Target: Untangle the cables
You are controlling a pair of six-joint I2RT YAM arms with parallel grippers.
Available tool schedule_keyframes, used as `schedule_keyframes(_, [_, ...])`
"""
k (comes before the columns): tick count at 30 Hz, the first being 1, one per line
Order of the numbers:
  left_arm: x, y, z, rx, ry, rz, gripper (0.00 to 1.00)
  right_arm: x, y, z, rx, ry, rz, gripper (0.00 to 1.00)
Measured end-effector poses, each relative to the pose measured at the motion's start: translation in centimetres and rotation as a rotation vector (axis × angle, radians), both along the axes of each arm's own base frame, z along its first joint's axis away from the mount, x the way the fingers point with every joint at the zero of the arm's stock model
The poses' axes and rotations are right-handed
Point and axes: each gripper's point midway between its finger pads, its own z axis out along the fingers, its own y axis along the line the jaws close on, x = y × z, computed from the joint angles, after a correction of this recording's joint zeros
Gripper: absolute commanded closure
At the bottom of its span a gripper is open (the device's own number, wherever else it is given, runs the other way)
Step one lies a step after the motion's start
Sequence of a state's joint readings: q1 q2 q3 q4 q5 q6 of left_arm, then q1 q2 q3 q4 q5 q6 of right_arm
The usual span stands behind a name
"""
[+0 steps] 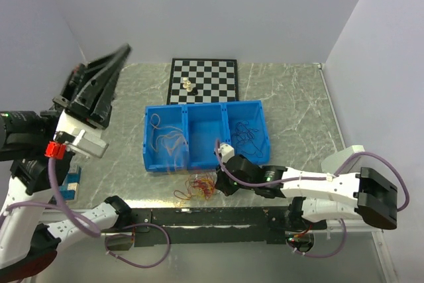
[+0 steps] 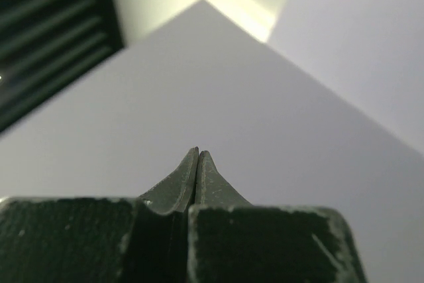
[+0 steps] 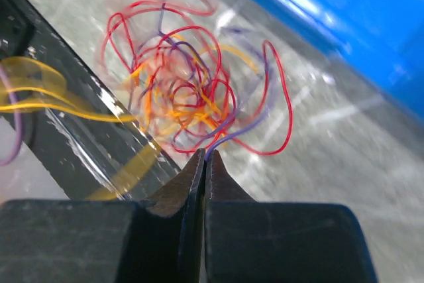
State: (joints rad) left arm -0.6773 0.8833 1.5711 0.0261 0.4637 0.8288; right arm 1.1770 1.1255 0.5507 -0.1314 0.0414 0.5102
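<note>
Grey marbled desk fills the top view, with the cables lying as a small bunch at lower centre, just below the front wall of a blue bin and close to the desk's near edge. The right end effector is pinched together on a purple strand where it leaves the lower edge of the bunch. The left end effector is together too, on nothing, facing a bare wall.

To pull well, I judge the strand should be drawn slowly away from the bunch, low over the desk, watching whether the red loops follow. If the whole bunch drags, pause and have the other arm pin it. The grip sits at the very tips, so a jerk could slip it.

Only the right wrist view shows which colour is clamped and how the red, orange and purple loops cross. Only the top view shows the whole bin, with loose strands in its left and right compartments, the dark ones at right
</note>
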Motion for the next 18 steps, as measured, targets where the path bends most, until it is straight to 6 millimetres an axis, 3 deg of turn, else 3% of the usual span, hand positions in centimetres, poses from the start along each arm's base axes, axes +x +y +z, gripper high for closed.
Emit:
schedule_keyframes(10, [1.4,2.8,7.4,-0.216,-0.238,0.210,0.98,-0.9,-3.4,-2.1,-0.088,0.059,-0.079,1.00])
schedule_keyframes(12, [1.9,2.5,7.9,-0.200,-0.180,0.194,0.88,-0.9,-3.8,-2.4,-0.099,0.065,-0.088,1.00])
schedule_keyframes(13, [2.2,2.2,7.8,-0.176,-0.143,0.185,0.77,-1.0,-3.9,-2.5,-0.101,0.067,-0.090,1.00])
schedule_keyframes(15, [2.8,1.1,5.7,-0.086,-0.030,0.141,0.55,-0.9,-4.0,-2.5,-0.100,0.066,-0.094,1.00])
schedule_keyframes(16, [3.0,0.2,3.5,-0.024,0.030,0.109,0.46,-0.9,-3.9,-2.5,-0.099,0.066,-0.095,1.00])
schedule_keyframes(18, [3.1,-1.6,-2.7,0.131,0.158,0.047,0.35,-0.9,-3.9,-2.4,-0.098,0.064,-0.097,1.00])
